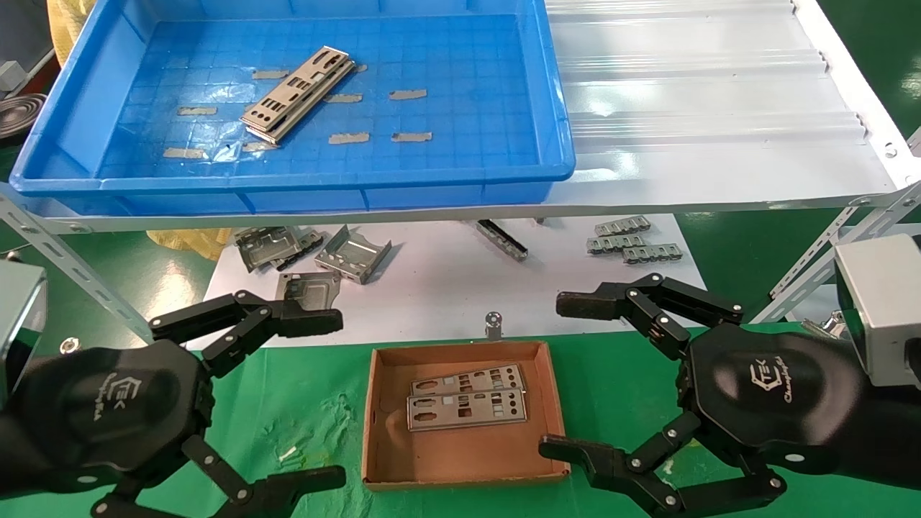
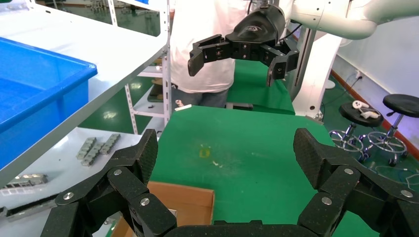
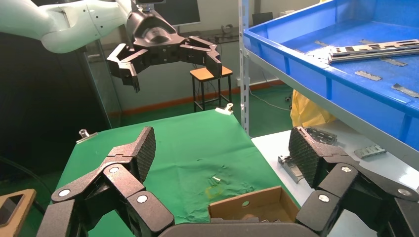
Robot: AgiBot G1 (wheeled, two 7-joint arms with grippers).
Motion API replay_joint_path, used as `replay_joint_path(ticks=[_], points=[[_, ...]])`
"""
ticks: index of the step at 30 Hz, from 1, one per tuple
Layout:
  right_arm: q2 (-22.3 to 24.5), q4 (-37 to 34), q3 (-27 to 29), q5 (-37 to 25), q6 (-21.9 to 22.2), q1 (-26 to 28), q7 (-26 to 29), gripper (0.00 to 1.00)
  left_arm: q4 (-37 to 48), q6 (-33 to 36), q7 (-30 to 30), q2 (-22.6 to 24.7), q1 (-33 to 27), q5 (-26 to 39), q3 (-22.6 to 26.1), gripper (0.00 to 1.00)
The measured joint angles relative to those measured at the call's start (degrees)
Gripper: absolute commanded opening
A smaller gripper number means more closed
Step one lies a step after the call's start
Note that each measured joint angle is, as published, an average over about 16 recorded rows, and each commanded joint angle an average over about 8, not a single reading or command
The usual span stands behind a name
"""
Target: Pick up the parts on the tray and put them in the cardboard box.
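Between picks: both hands, left and right, open, empty, flanking box. Next: reach for parts mid-tray.

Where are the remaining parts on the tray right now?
In the head view, the parts lie stacked diagonally on the blue tray, left of its centre, among grey tape bits.

Green cloth-covered worktable, near foreground, creased, with small pale scraps on it. White corrugated shelf surface on perforated metal angle struts, far right. White lower board beneath the shelf. Green painted floor with a red-orange skirting strip along the base of the grey wall. Small wooden-topped stool by the wall. Black round stool on a chrome wheeled base. Person in a white shirt standing beyond the table.
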Motion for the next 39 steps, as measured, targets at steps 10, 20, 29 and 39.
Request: replay_joint_path(ticks=[10,20,29,39], points=[[0.00,0.00,0.00,0.00,0.00,0.00,0.00,1.00,0.03,0.00,0.01,0.02,-0.02,0.00,0.01,1.00],[0.00,0.00,0.00,0.00,0.00,0.00,0.00,1.00,0.04,0.00,0.01,0.02,-0.02,0.00,0.01,1.00],[0.00,0.00,0.00,0.00,0.00,0.00,0.00,1.00,0.04,0.00,0.01,0.02,-0.02,0.00,0.02,1.00],[0.00,0.00,0.00,0.00,0.00,0.00,0.00,1.00,0.04,0.00,0.01,0.02,-0.02,-0.01,0.02,1.00]])
